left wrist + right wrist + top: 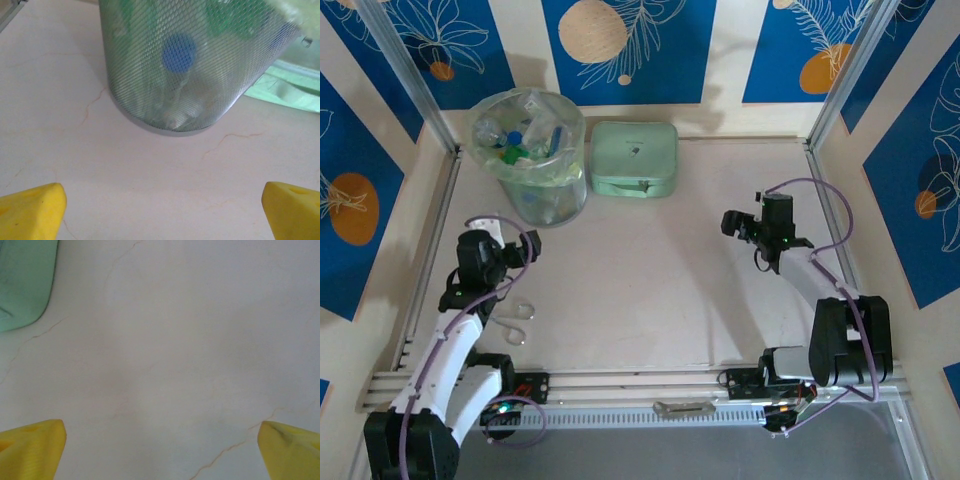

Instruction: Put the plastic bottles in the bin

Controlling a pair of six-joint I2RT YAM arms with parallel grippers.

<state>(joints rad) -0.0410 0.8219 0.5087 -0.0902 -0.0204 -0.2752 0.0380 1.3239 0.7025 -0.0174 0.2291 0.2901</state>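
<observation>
The round silver bin (530, 150) stands at the back left, lined with a clear bag. Several plastic bottles (520, 135) lie heaped inside it, clear and green with blue caps. In the left wrist view the bin's mesh wall (195, 65) rises just ahead, and a blue cap (179, 52) shows through it. My left gripper (498, 232) (165, 210) hovers open just in front of the bin, over bare table. My right gripper (745, 238) (160, 447) is open over bare table at the right. Nothing lies between its yellow fingers (30, 447).
A flat mint-green case (634, 158) lies right of the bin; its corner (22, 280) shows in the right wrist view. A small clear looped thing (520, 318) lies by the left arm. Metal frame posts and walls close in the table (640, 290).
</observation>
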